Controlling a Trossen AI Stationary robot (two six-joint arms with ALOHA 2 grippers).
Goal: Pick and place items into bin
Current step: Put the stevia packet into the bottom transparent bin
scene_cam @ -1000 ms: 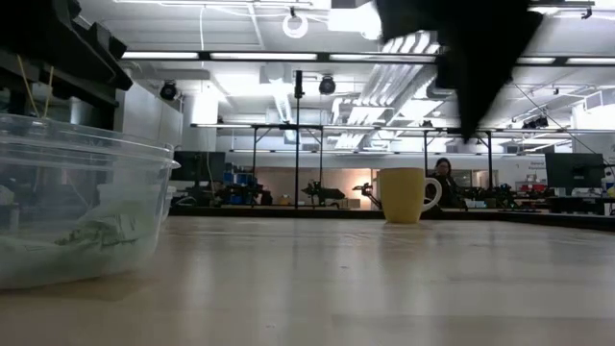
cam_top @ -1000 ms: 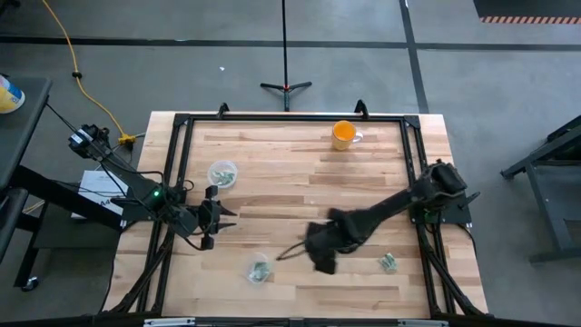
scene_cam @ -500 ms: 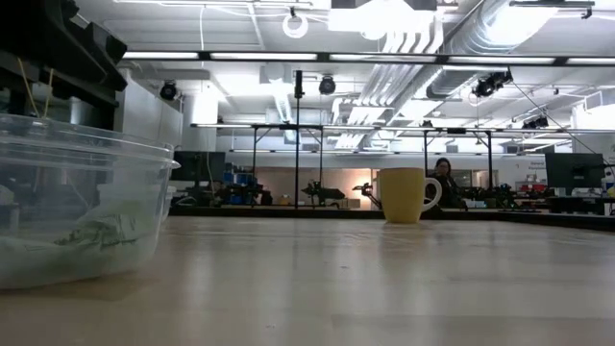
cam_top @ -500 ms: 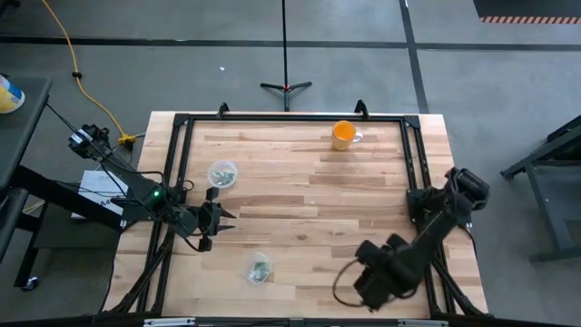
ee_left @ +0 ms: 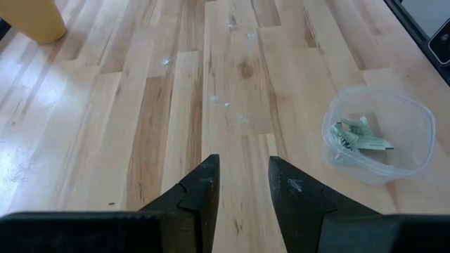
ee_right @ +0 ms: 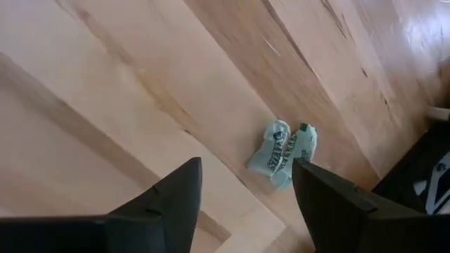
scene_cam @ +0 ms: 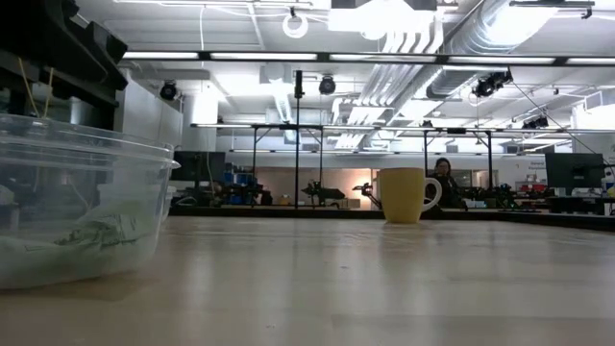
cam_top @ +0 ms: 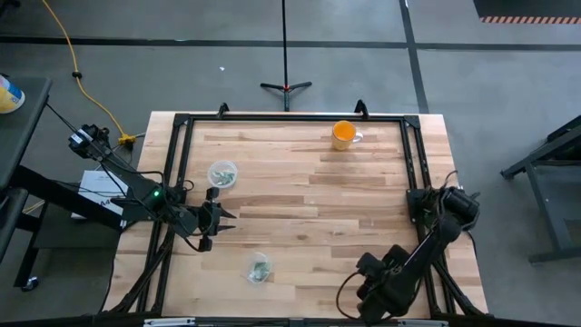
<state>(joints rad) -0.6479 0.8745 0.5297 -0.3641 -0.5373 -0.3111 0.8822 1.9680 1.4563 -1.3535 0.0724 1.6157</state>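
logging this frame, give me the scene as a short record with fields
left gripper: open, idle at the table's left side
right gripper: open, above a grey-green packet lying loose on the wood
near bin: clear tub holding grey-green packets
far bin: clear tub by the left edge, holding grey-green packets
orange mug: upright at the far edge
table: wooden

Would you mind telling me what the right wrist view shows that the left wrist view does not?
Only the right wrist view shows a loose green packet lying on the bare wood just beyond the open right end effector. Only the left wrist view shows the clear tub with packets inside, the base of the orange mug, and the open left end effector. Both show the wooden table.
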